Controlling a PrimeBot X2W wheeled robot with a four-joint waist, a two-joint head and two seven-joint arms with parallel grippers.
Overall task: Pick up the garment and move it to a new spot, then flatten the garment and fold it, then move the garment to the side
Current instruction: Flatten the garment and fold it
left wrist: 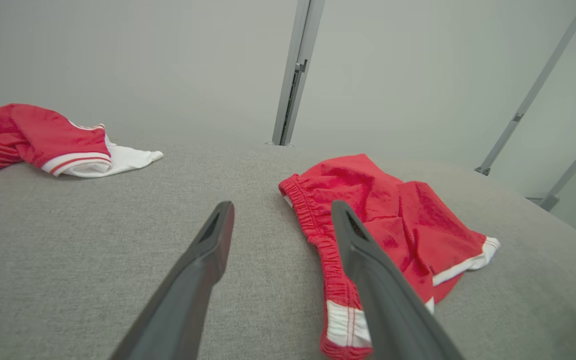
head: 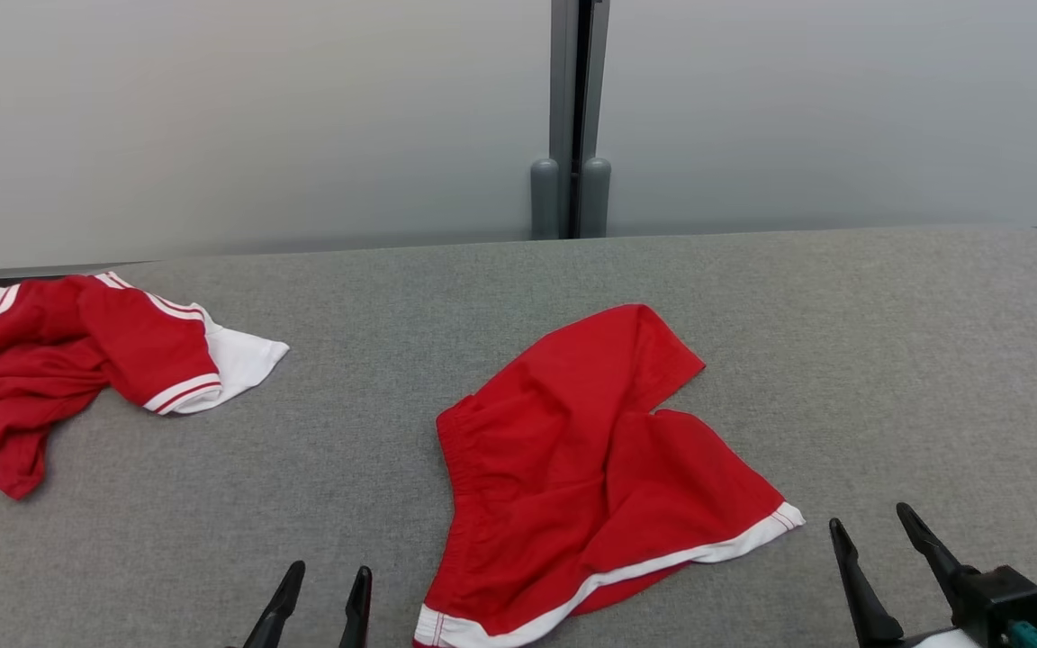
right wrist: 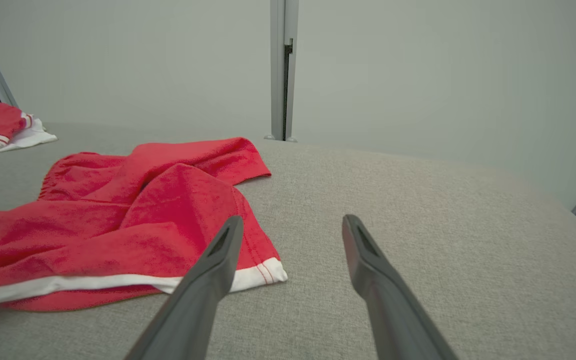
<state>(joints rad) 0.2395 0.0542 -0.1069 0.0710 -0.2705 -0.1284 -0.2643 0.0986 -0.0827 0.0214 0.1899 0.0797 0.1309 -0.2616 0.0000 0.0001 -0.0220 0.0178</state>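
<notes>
The garment (head: 590, 468) is a pair of red shorts with white hem trim, lying rumpled in the middle of the grey table (head: 482, 297). The left wrist view has the same shorts (left wrist: 393, 215) with the elastic waistband toward the fingers. In the right wrist view the shorts (right wrist: 118, 225) lie to the left. My left gripper (head: 331, 578) is open at the bottom edge, just left of the shorts' near hem, holding nothing. My right gripper (head: 870, 526) is open at the lower right, a little right of the white-trimmed corner, also empty.
A second red garment with white trim (head: 77, 360) lies crumpled at the table's far left, seen as well in the left wrist view (left wrist: 43, 140). A pale wall with a grey post (head: 571, 117) stands behind the table. The table's right corner is rounded.
</notes>
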